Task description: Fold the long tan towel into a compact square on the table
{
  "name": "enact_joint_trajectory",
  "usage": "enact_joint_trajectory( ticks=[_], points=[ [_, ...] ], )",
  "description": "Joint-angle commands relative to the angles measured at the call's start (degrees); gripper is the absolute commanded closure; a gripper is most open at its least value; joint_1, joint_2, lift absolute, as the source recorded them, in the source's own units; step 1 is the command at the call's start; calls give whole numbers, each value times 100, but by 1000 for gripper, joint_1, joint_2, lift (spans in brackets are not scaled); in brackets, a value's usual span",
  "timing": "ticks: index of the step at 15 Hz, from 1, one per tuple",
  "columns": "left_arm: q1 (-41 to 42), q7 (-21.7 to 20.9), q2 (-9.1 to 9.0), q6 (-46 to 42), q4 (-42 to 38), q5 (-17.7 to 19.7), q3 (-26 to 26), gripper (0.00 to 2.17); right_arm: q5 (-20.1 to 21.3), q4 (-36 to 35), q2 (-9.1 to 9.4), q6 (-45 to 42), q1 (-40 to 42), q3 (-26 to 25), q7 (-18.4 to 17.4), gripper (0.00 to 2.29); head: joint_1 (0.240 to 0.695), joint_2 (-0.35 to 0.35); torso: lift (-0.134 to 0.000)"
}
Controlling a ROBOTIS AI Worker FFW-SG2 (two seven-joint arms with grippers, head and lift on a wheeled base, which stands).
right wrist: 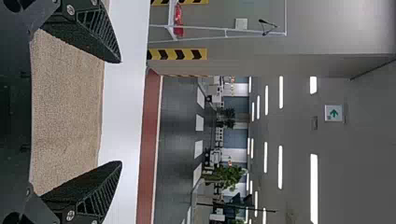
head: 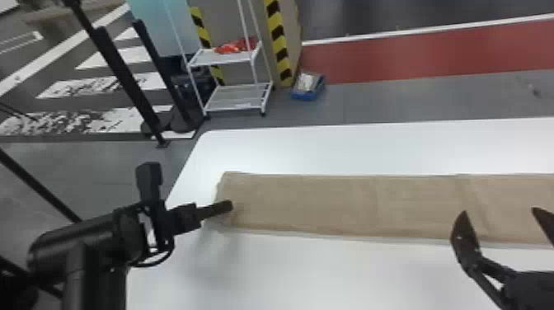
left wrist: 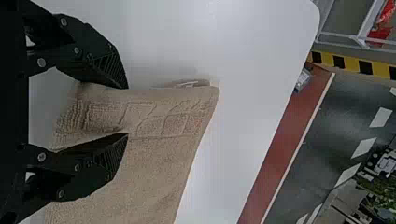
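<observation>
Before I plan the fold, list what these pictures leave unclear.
Long tan cloth towel: right end cut off by the head view's right edge.
Black two-fingered right gripper: one finger partly cut off by that edge.
Towel's underside, left wrist view: hidden beneath its upper face.

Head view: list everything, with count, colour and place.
towel: one, tan, on table
table: one, white, foreground
cart: one, white, beyond table
bundle: one, red, cart's upper shelf
bin: one, blue, floor beside cart
warning strips: two, yellow-black, by cart
panel: one, pale blue, upper left
posts: at least two, black, left
markings: several, white, left floor
floor band: one, red, upper right
left gripper: one, black, towel's left end
right gripper: one, black, lower right
</observation>
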Motion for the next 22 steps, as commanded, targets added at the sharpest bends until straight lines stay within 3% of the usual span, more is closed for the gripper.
enact_joint_trajectory(
  ticks=[1,2,4,10,13,15,16,18,20,22],
  points=[
    [35,-10,-8,-20,-42,-81,-23,1882,0,41,-8,2,-18,0,0,110,695,299,-125],
    [35,-63,1,-20,-42,-81,-23,1885,0,67,1,37,-36,0,0,110,695,300,-125],
    [53,-133,-8,-72,-113,-81,-6,2142,0,111,10,107,-71,-9,0,110,695,299,-125],
    [185,-493,168,-160,-491,-178,319,2142,18,58,1,160,-27,9,9,110,695,295,-125],
    [246,-695,291,-125,-570,-178,609,2142,18,23,1,107,-27,61,9,110,695,341,-125],
    [466,-810,221,332,-1194,33,794,2142,9,-21,-8,89,-9,53,9,110,695,350,-125],
    [519,-810,203,736,-1572,16,653,2142,9,-56,-8,19,26,44,0,113,695,350,-125],
    [519,-818,1,1176,-2301,68,398,2142,9,-91,1,-86,131,-26,-18,113,695,350,-125],
    [378,-555,-131,1738,-3039,-19,-340,2142,9,-161,10,-209,281,-176,-70,113,695,311,-125],
    [26,-317,-333,2184,-3356,-503,-1324,2142,-9,-232,19,-209,377,-369,-88,113,695,216,-125]
  ],
)
